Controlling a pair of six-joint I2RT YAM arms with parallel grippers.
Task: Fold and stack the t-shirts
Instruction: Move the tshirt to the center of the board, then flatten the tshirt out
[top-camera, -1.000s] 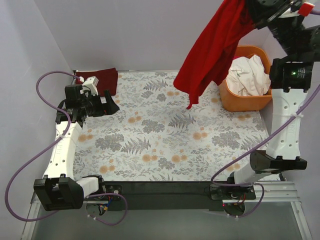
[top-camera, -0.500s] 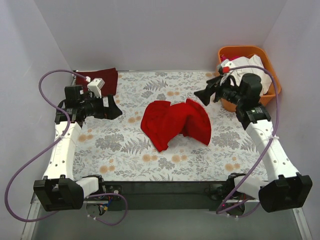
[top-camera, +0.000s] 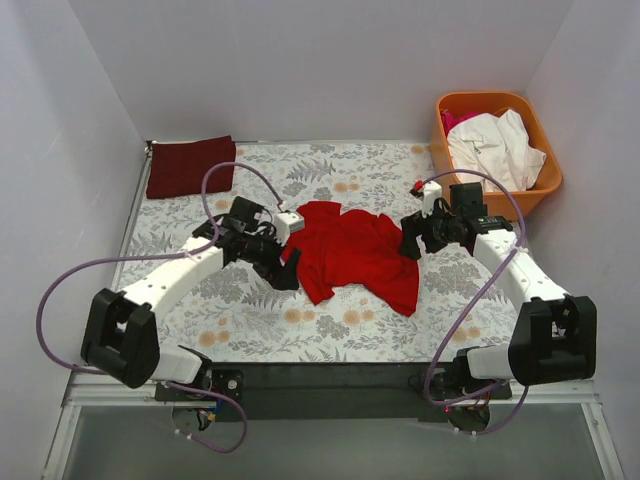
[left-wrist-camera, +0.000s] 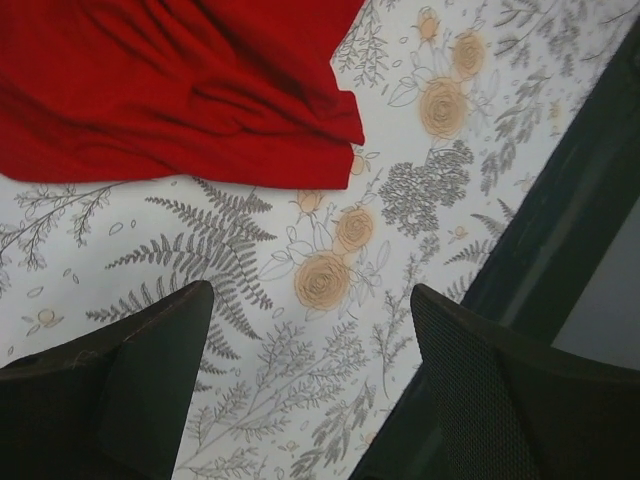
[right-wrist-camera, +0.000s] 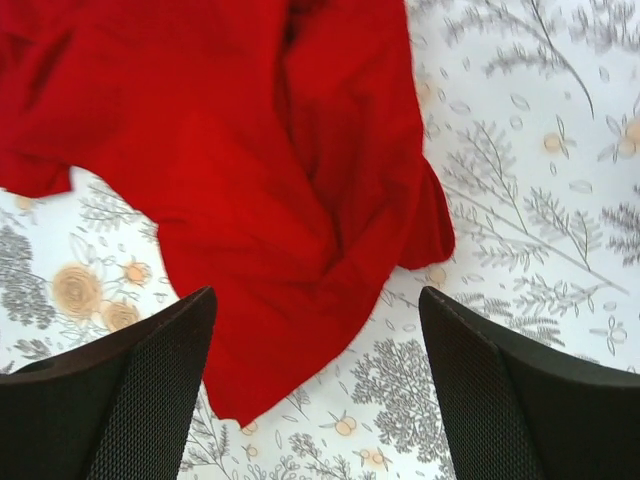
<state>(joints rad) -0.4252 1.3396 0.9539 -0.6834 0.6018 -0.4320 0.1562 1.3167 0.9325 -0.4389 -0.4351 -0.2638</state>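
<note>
A bright red t-shirt (top-camera: 350, 252) lies crumpled in the middle of the floral table. My left gripper (top-camera: 287, 268) stands open at its left edge; in the left wrist view my gripper (left-wrist-camera: 310, 292) has only tablecloth between its fingers, with the red t-shirt (left-wrist-camera: 180, 90) just beyond. My right gripper (top-camera: 411, 242) is open at the shirt's right side; in the right wrist view my gripper (right-wrist-camera: 318, 295) hovers over a lower corner of the red t-shirt (right-wrist-camera: 250, 170). A dark maroon t-shirt (top-camera: 190, 166) lies folded at the back left. A white t-shirt (top-camera: 495, 148) is bunched in the tub.
An orange plastic tub (top-camera: 548, 185) stands at the back right corner. Grey walls close in the left, back and right sides. The table's dark front edge (left-wrist-camera: 560, 220) runs some way from my left gripper.
The right gripper opened and the red t-shirt dropped from the air onto the table. Both arms then moved in low to the shirt's two sides.
</note>
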